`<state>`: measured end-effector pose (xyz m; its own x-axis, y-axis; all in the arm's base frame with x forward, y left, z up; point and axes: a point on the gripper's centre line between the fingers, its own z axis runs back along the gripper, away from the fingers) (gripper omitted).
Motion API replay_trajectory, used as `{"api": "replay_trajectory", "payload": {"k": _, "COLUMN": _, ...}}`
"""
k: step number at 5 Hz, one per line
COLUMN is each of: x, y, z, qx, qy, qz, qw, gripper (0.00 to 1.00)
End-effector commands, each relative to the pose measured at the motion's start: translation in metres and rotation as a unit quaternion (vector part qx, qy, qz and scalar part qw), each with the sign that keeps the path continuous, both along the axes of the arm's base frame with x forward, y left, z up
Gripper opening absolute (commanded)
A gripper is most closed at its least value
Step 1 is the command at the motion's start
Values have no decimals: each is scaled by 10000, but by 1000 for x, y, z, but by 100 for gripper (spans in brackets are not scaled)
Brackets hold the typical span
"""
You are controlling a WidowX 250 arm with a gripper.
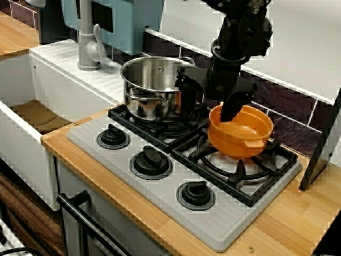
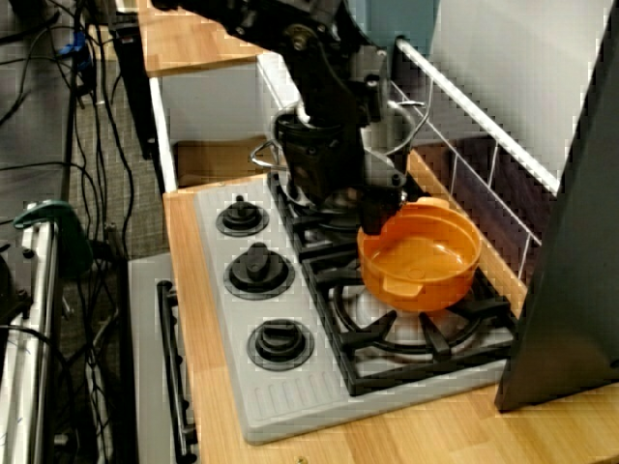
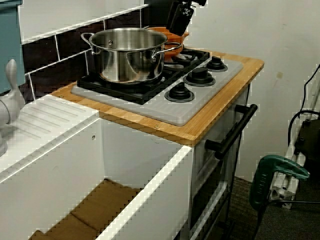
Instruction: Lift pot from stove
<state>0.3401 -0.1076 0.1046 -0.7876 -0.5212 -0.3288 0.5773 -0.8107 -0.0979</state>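
Round black knobs (image 1: 196,194) front our grey toy stove (image 1: 160,186); our black gripper (image 1: 232,111) clamps the tilted shallow orange plastic pot (image 1: 241,132) by its rear rim, above the right burner grate (image 1: 234,166).

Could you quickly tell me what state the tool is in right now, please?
Tool: closed on the rim of the orange pot, which it holds tilted above the stove.
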Motion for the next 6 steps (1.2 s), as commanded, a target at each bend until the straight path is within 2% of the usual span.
{"api": "replay_trajectory", "payload": {"k": 1, "x": 13, "y": 2, "z": -6, "qx": 19, "qy": -78, "qz": 76, "qw": 9999, "gripper": 100}}
{"api": "replay_trajectory", "payload": {"k": 2, "x": 18, "y": 9, "z": -9, "qx": -13, "qy": -49, "qz": 99, "qw": 9999, "gripper": 100}}
{"api": "replay_trajectory", "payload": {"k": 3, "x": 22, "y": 13, "z": -5, "qx": -139, "qy": -85, "qz": 26, "qw": 9999, "gripper": 0}}
{"api": "replay_trajectory", "payload": {"k": 5, "x": 21, "y": 17, "z": 14, "qx": -201, "qy": -209, "qz": 17, "qw": 9996, "gripper": 0}}
{"api": "replay_trajectory", "payload": {"k": 6, "x": 6, "y": 18, "z": 21, "qx": -247, "qy": -376, "qz": -57, "qw": 9990, "gripper": 0}}
